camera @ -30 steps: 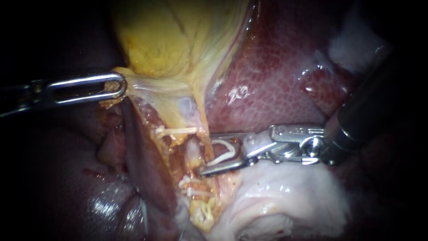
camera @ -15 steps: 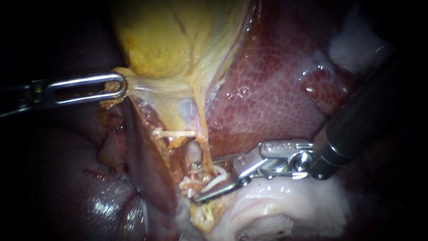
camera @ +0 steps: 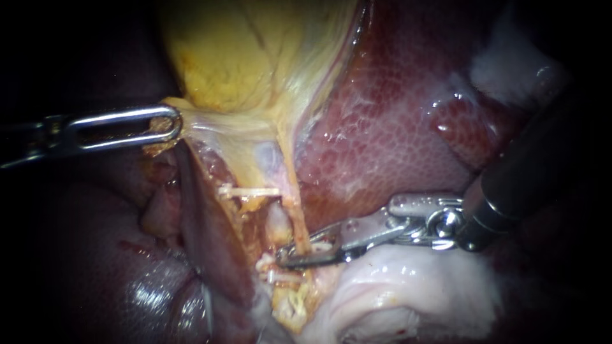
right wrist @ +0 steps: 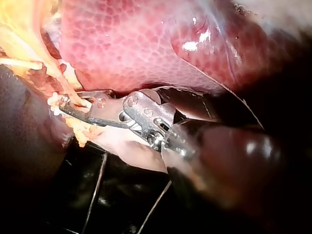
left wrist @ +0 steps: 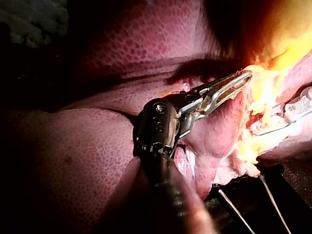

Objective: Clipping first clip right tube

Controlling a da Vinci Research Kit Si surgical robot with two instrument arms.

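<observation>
1. Now changing: a second ago the right instrument (camera: 299,253) was standing off on the liver (camera: 395,127) side of the right tube (camera: 295,213), jaws wide, with a white clip (camera: 319,246) bowed open between them. It is now lying across that tube, jaws drawn narrow and pressing it from both sides.
2. Clip: it is showing only as a pale sliver inside the jaws. It is probably closing on the tube, though its seating is not showing.
3. Meaning for the task: the squeeze is looking under way, with release and a check of the clip still remaining.
4. Left instrument (camera: 162,124): it is sitting well apart from the right jaws, clamping the gallbladder (camera: 242,57) edge and keeping it taut.
5. Counts:
   - Instruments: two.
   - Tubes: two. The right tube is running between the right jaws, and a paler tube (camera: 276,222) is standing just beside their tips.
   - Set clips: at least two. One (camera: 250,189) is lying beyond the jaws toward the gallbladder and one (camera: 274,275) just under the tips. More may be hiding lower down.
   - Liver: one.
   - Gallbladder: one.
</observation>
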